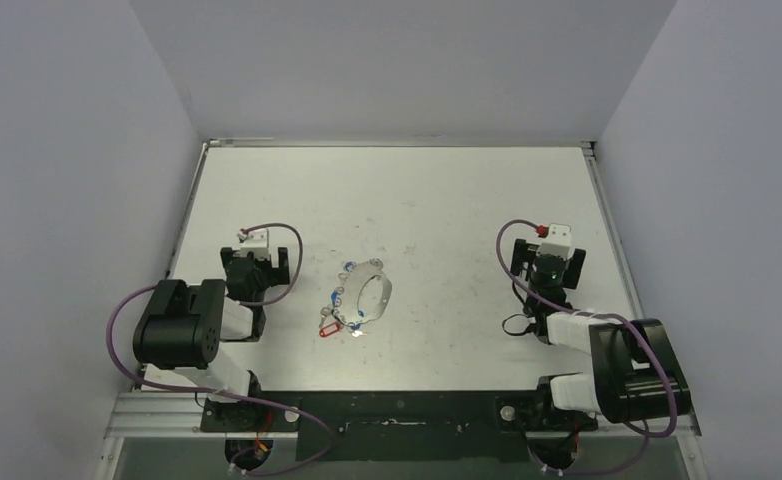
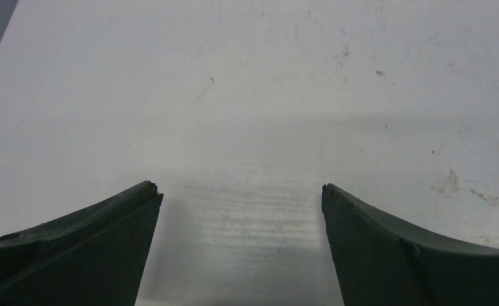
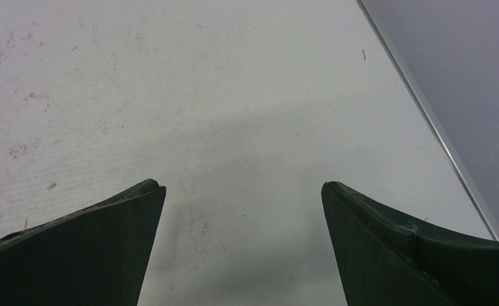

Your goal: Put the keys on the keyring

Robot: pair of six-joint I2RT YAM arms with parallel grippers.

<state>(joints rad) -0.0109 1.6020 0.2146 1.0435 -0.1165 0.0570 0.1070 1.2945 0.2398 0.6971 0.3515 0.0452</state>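
At centre, thin grey keyring (image 1: 388, 291), red-tagged key (image 1: 329, 327)

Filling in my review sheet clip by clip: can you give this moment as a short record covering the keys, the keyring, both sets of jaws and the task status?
surface: white table
keyring: lies flat mid-table, between the two arms
keys: clustered at the keyring's left edge; whether threaded on is too small to tell
red tag: end of the cluster nearest the arm bases
left jaws: open, only bare table between them
right jaws: open, only bare table between them
task status: nothing gripped
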